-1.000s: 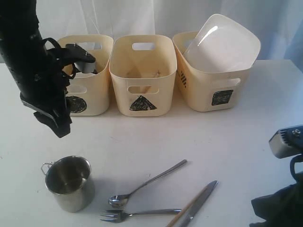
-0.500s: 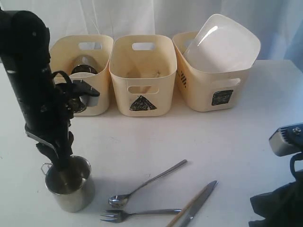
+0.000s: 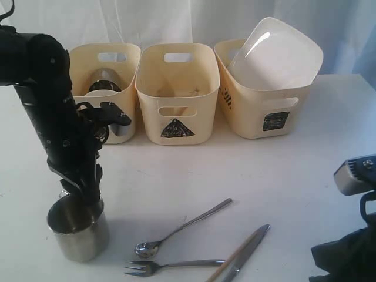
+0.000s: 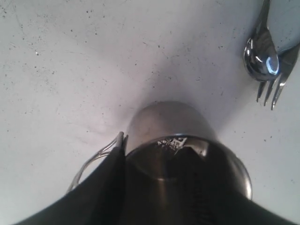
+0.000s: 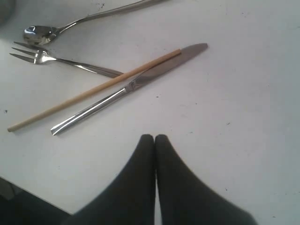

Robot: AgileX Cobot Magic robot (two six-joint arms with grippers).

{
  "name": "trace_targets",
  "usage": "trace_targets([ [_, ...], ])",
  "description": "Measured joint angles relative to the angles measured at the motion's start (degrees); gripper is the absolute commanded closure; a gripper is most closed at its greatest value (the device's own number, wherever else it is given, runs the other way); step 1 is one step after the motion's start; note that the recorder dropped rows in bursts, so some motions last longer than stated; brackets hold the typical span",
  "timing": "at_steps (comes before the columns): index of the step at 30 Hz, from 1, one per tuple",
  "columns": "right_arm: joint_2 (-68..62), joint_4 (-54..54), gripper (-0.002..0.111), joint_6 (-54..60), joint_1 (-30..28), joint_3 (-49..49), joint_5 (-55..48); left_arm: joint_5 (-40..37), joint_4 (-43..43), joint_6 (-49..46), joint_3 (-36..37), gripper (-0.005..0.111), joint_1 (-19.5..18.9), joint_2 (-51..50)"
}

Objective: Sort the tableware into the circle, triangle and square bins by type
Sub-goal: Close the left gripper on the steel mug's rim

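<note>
Left gripper (image 3: 82, 197) is sitting right at the rim of the steel mug (image 3: 77, 238), jaws spread wide and not clamping anything. From the wrist cam one finger (image 4: 105, 187) is hanging outside the wall right by the handle, and the other looks to be dipping inside. The mug is standing upright on the white table (image 3: 282, 170), front left. Right gripper (image 5: 155, 140) is hovering pinched tight over the table, near the knife (image 5: 131, 86) and chopstick (image 5: 93, 91), which are lying against each other. Spoon (image 3: 176, 232) and fork (image 3: 170, 265) are lying between mug and knife. Big white plate (image 3: 276, 53) is leaning in the square bin (image 3: 258, 111), with the triangle bin (image 3: 176, 111) sitting just beside it.
</note>
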State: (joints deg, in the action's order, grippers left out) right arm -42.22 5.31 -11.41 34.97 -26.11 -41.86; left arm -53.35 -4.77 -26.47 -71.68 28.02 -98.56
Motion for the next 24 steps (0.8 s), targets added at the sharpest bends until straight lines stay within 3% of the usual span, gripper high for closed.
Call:
trace_targets([
  [24, 0.0, 0.1, 0.108, -0.1, 0.0, 0.0, -0.3, -2.5, 0.0, -0.4, 0.0, 0.063, 0.0, 0.0],
])
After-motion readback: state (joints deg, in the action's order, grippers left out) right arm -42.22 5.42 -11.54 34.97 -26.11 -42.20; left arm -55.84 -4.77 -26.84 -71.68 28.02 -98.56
